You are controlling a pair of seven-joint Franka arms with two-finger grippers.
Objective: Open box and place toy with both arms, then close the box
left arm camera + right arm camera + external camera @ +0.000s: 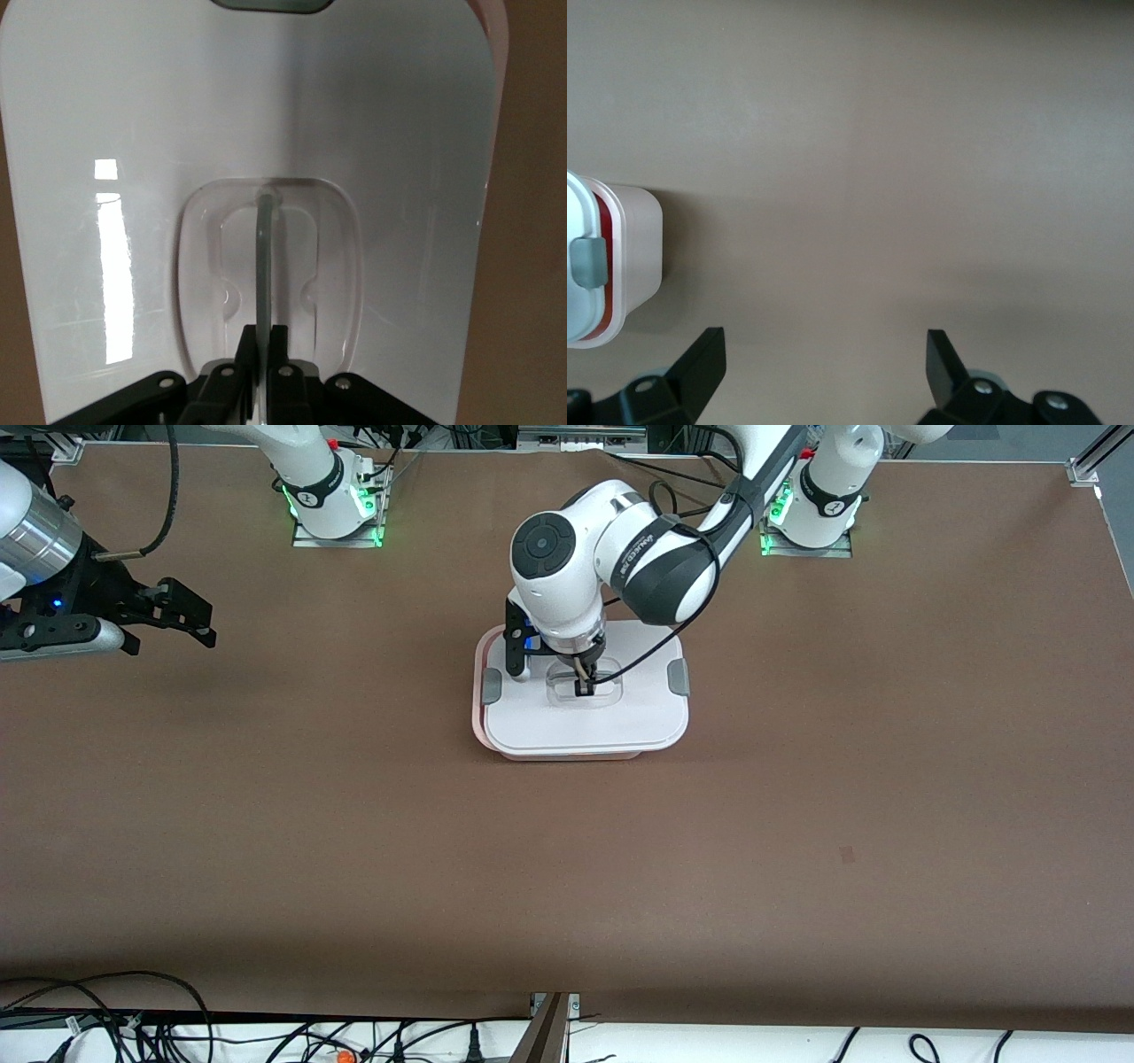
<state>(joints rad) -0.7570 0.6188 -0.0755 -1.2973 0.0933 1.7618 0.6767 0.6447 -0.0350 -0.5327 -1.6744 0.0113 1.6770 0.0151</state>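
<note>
Box (585, 722): mid-counter, lid (620, 717) not seated, long axis running between the arms' ends.

Left gripper (584, 687): directly over the lid's centre, fingers pinched narrow on the upright clear handle (266, 257).

Right gripper (824, 359): spread wide, empty, waiting over bare counter (354, 824) toward the right arm's end; box well apart.

Toy: not visible.
</note>
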